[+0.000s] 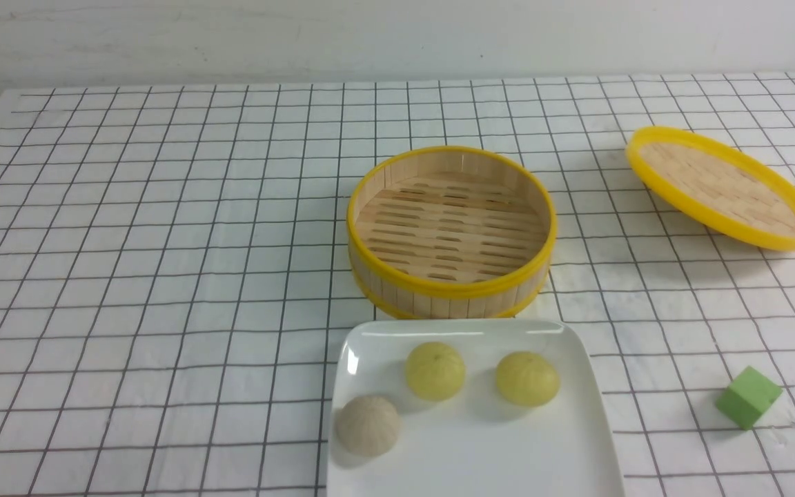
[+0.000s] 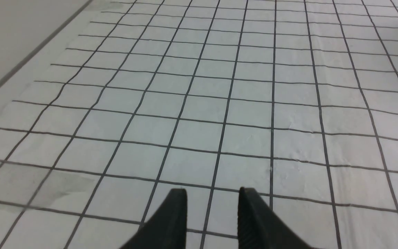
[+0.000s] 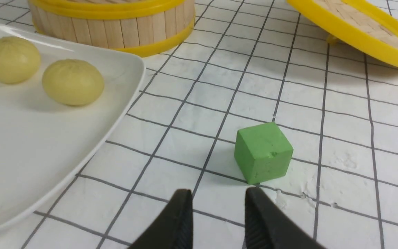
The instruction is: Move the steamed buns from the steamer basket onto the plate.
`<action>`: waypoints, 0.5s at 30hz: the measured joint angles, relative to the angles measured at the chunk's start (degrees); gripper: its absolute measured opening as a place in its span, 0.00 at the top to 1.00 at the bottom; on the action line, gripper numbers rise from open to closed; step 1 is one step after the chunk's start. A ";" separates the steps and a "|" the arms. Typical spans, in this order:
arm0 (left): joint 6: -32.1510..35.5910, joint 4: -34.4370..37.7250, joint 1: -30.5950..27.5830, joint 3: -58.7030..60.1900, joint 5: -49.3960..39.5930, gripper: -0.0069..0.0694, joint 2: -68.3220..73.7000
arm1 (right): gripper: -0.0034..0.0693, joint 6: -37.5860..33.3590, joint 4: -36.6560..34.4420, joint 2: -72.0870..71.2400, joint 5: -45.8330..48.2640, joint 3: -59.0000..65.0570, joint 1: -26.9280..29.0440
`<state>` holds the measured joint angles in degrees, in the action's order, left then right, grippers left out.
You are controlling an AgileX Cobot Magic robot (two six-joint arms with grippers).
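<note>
Over bare checked cloth my left gripper hung spread and empty. At six o'clock from the empty round bamboo steamer basket, the glossy white rounded-square plate held all three pleated steamed buns, the greyish one at nine and the yellow pair at eleven and one. My right gripper, likely the nearer, gaped empty near a matte green cube.

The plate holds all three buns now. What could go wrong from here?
1. The greyish bun lies close to the left rim of the plate; a nudge might roll it off.
2. The right gripper, open and empty, is near the green cube and the plate's edge; a careless move may knock either.
3. The steamer basket stands right behind the plate, so pushing one could shift the other.
</note>
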<state>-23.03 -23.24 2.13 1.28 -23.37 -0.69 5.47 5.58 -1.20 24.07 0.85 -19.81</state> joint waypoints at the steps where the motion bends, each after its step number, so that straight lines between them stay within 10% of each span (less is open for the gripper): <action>1: 0.00 0.00 0.00 0.00 0.00 0.59 0.00 | 0.62 0.26 0.00 0.00 -0.13 0.00 0.00; 15: 0.00 -0.21 0.00 0.00 -0.06 0.59 0.00 | 0.62 2.75 0.40 0.00 -0.61 0.11 0.00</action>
<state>-23.03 -23.44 2.13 1.28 -23.43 -0.69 8.22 5.98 -1.20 23.46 0.96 -19.81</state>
